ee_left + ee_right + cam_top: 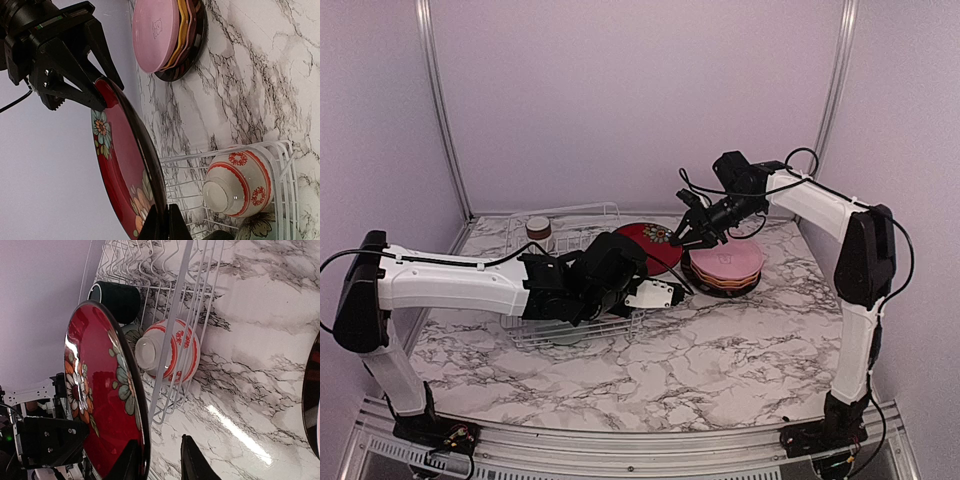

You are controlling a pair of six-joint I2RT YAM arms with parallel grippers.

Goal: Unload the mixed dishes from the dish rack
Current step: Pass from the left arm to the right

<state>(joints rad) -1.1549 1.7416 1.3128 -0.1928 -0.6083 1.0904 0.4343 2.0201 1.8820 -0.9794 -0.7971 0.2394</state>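
The floral red plate (642, 243) is held on edge above the table between the dish rack (582, 214) and a plate stack (725, 265) with a pink plate on top. My left gripper (675, 285) is shut on its rim, seen in the left wrist view (165, 226) with the plate (117, 165). My right gripper (690, 238) is open and straddles the opposite rim (160, 462); the plate (100, 400) lies against one finger, with a gap to the other. The red-white floral bowl (172, 352) and dark green mug (117, 300) lie in the rack (175, 300).
The white-and-brown cup (538, 232) stands at the rack's back left. The floral bowl (240, 180) lies against the rack's wire wall (280, 170). The plate stack (165, 35) sits on marble right of the rack. Walls enclose the table on three sides.
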